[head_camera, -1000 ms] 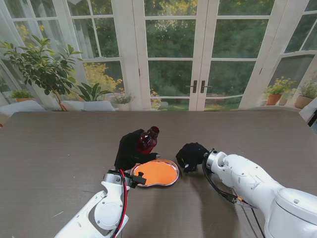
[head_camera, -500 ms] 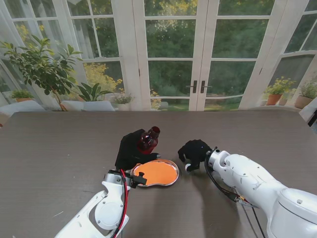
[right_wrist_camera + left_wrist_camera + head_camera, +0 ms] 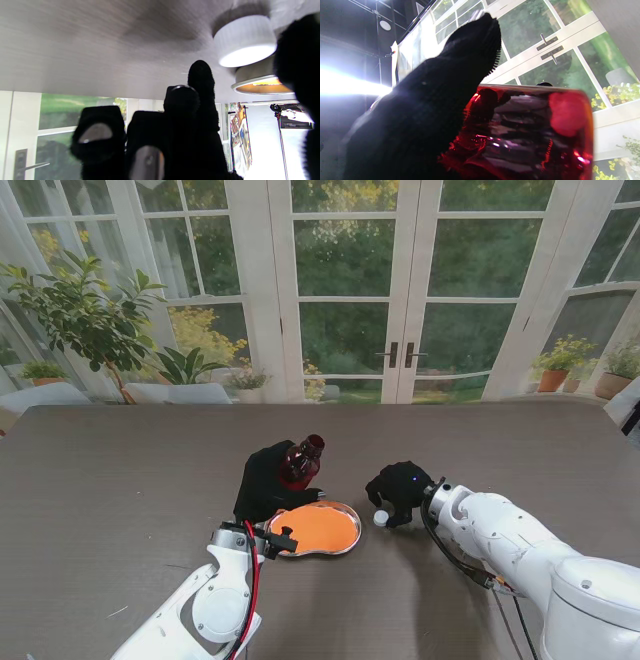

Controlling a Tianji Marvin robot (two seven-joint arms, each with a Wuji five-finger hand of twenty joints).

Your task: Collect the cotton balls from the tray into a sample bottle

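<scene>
**Dark wooden table by the glass doors: bottle held beside the tray**

Dark wood table [image 3: 120, 480] carries a metal tray [image 3: 352, 538] with a flat orange layer inside. No cotton balls can be made out in it. Just beyond the tray, on its far left side, the left hand [image 3: 262, 483] has its fingers wrapped round a tilted red bottle [image 3: 297, 463]. Right of the tray, the right hand [image 3: 400, 487] hangs curled over a white cap [image 3: 380, 519] lying on the table beside the tray's rim; whether it grips anything cannot be told.
</scene>
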